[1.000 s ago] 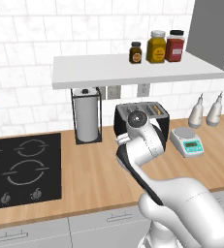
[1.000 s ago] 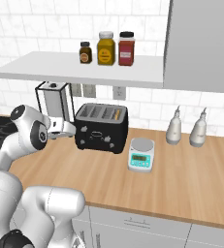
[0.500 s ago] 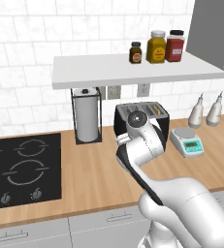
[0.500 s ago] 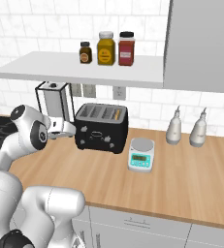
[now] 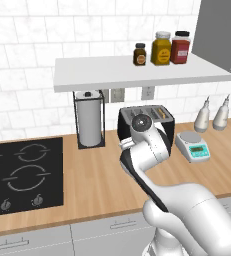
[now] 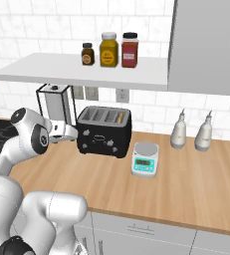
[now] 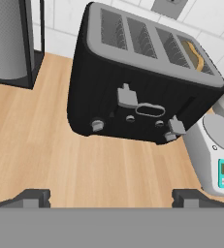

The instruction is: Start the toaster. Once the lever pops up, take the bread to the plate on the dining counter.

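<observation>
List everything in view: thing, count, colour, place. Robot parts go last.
toaster: 1, black with silvery top, on the wood counter by the wall
bread: 1, tan, in the toaster's end slot
scale: 1, white, right of the toaster
paper towel roll: 1, grey in a black stand, left of the toaster
jars: 3, brown, yellow, red, on the white shelf
bottles: 2, pale grey, by the wall right of the scale
hob: 1, black, at the counter's left
counter: 1, light wood
fingers: 2, dark, spread open before the toaster's face
</observation>
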Available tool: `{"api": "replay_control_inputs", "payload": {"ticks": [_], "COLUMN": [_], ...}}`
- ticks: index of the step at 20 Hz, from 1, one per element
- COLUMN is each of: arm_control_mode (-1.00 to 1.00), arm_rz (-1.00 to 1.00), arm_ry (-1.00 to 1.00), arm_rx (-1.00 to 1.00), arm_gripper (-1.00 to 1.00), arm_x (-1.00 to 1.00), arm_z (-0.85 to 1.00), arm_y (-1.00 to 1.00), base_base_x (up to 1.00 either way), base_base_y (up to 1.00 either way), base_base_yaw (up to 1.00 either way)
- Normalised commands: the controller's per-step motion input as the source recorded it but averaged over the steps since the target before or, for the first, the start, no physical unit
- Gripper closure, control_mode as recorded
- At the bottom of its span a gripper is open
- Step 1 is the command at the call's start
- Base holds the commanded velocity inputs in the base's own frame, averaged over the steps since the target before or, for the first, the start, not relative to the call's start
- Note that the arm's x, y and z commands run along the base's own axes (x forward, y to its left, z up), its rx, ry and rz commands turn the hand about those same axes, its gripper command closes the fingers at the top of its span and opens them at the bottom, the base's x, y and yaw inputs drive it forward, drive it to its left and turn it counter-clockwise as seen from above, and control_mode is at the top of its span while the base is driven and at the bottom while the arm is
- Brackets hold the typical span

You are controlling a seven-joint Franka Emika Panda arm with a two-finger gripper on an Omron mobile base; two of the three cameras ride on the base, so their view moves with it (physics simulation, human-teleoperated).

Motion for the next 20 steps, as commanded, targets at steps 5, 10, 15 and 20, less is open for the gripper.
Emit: {"api": "replay_control_inputs", "payload": {"ticks": [5, 10, 15, 20], "arm_control_mode": [-1.00, -1.00, -1.00, -1.00], "arm_rz": [0.00, 0.00, 0.00, 0.00], "arm_ry": [0.00, 0.00, 0.00, 0.00], "arm_rx": [0.00, 0.00, 0.00, 0.00], "arm_gripper": [-1.00, -1.00, -1.00, -1.00], "arm_x": [0.00, 0.00, 0.00, 0.00], "arm_z": [0.00, 0.00, 0.00, 0.00], "arm_y": [0.00, 0.00, 0.00, 0.00], "base_base_x": [0.00, 0.00, 0.00, 0.00], "base_base_y": [0.00, 0.00, 0.00, 0.00], "base_base_yaw": [0.00, 0.00, 0.00, 0.00]}}
